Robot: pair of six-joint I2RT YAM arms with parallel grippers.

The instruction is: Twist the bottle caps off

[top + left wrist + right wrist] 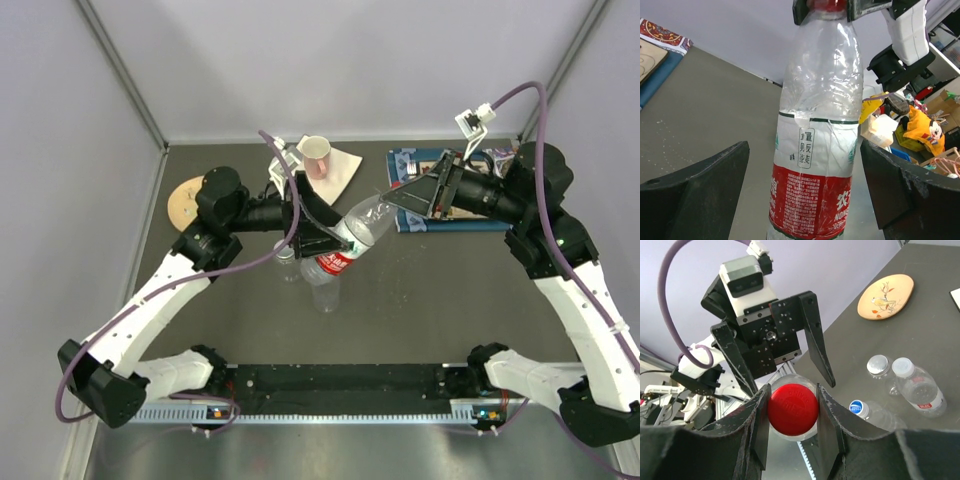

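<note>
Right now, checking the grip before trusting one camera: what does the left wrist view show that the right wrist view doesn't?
Left wrist only: the red-and-white label on the clear plastic bottle, and a blue patterned mat. Right wrist only: three other capped clear bottles and a round painted plate. Both: the round red plastic cap clamped by the right gripper, and the open left gripper.

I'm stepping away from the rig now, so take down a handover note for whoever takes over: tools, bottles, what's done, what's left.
Right tool: shut on the red cap of the red-labelled bottle, which is tilted between the arms.
Left tool: open, fingers on either side of that bottle, not touching.
Other three bottles stand on the table, with blue cap, white cap and greyish cap on.
Done: no cap off.
Left: all four.
</note>
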